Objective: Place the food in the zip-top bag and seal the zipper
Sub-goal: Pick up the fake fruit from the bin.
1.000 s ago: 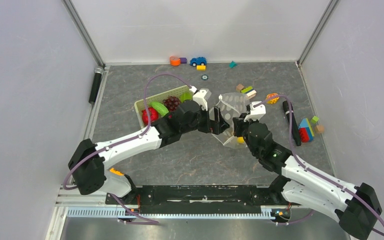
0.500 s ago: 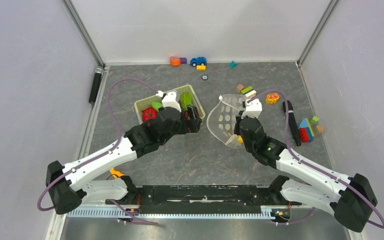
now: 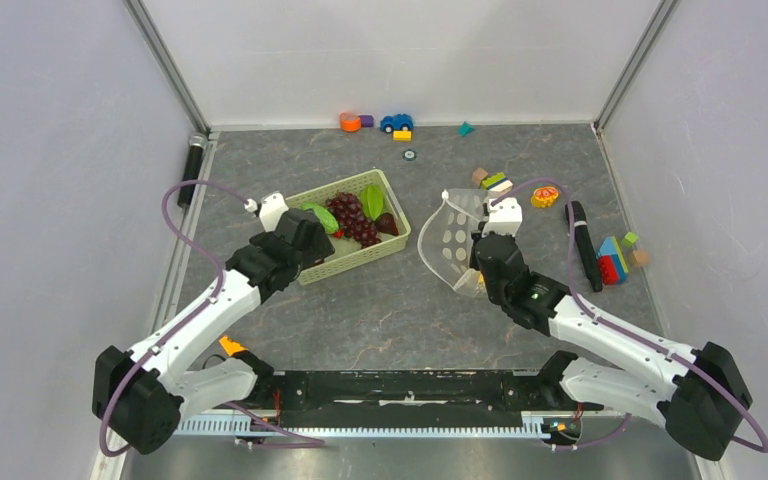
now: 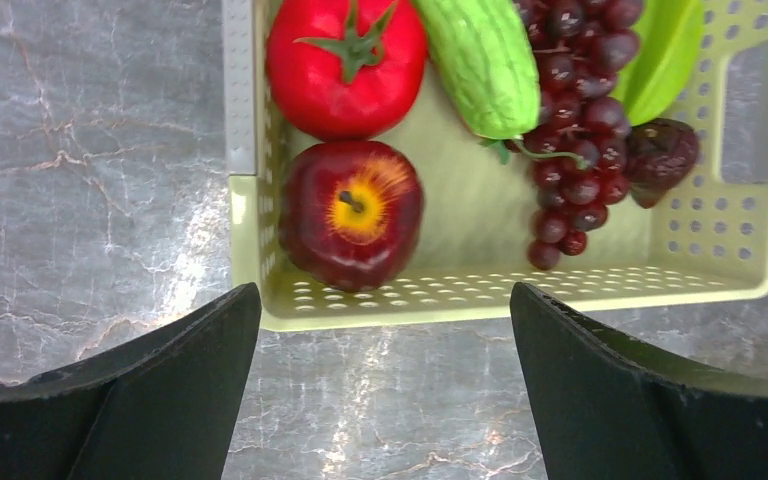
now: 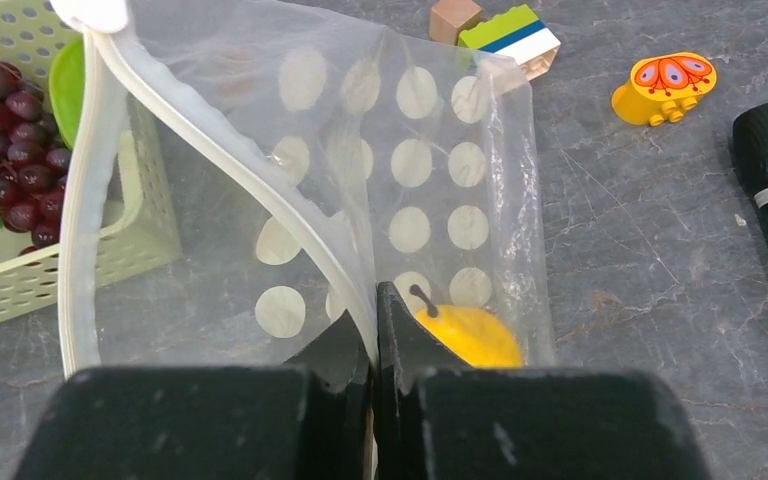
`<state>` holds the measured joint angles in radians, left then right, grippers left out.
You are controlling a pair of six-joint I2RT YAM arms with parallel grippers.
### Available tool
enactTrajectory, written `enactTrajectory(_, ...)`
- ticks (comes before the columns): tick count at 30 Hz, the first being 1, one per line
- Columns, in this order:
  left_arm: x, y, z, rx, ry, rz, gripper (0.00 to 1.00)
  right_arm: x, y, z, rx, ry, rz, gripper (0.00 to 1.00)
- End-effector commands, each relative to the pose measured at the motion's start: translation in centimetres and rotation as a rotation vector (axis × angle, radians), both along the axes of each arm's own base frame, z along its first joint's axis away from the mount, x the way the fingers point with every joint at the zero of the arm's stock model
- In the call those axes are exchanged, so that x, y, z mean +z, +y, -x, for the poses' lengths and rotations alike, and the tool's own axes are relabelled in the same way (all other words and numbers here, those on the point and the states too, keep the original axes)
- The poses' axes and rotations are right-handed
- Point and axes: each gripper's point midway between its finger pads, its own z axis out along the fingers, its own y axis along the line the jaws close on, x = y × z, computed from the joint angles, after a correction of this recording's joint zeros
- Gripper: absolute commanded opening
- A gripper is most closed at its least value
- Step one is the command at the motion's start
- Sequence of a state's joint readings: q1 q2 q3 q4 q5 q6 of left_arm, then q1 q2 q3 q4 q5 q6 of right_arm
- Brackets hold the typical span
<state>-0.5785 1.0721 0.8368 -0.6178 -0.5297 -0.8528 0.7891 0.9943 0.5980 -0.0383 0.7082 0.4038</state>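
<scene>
The food lies in a pale green basket [image 3: 357,261]: a tomato [image 4: 345,62], a red apple [image 4: 350,215], a green cucumber [image 4: 480,60], a dark purple grape bunch [image 4: 575,130], a green leaf [image 4: 665,55] and a dark brown piece [image 4: 660,155]. My left gripper [image 3: 300,242] is open and empty at the basket's left end, its fingertips [image 4: 215,340] just short of the rim. My right gripper [image 5: 375,300] is shut on the zipper [image 5: 300,215] of the dotted zip-top bag [image 3: 452,238] and holds its mouth open towards the basket. A yellow fruit [image 5: 470,335] lies inside the bag.
Toy blocks [image 3: 497,183], a yellow toy [image 3: 545,197] and a black microphone [image 3: 577,232] lie right of the bag. More blocks [image 3: 615,260] lie at the right wall. A blue car [image 3: 396,122] stands at the back. A black cylinder [image 3: 191,170] lies at the left edge.
My left arm has pulled back from the bag's mouth and swung left across the basket to its left end. My right gripper has kept its hold on the bag.
</scene>
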Motion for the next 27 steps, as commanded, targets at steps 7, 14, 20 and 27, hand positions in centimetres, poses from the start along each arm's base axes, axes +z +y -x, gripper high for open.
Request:
enactTrajectory(7,-0.6,-0.1,-2.3,-0.019,-0.01,0.086,1.0,1.1,0.7,-0.9,0.003,-0.024,-0.005,0.05)
enactTrajectory(14,-1.6,0.3,-3.1,0.011,0.008,0.063,0.99,1.0,0.7,-0.9,0.002,-0.02,0.006,0.05)
enactTrajectory(20,-3.0,0.8,-3.8,0.041,0.045,0.054,0.96,1.0,0.6,-0.8,0.003,-0.023,0.007,0.05)
enactTrajectory(27,-4.6,0.5,-4.4,0.03,0.1,0.039,0.92,0.8,0.8,-0.9,0.006,-0.016,0.008,0.05)
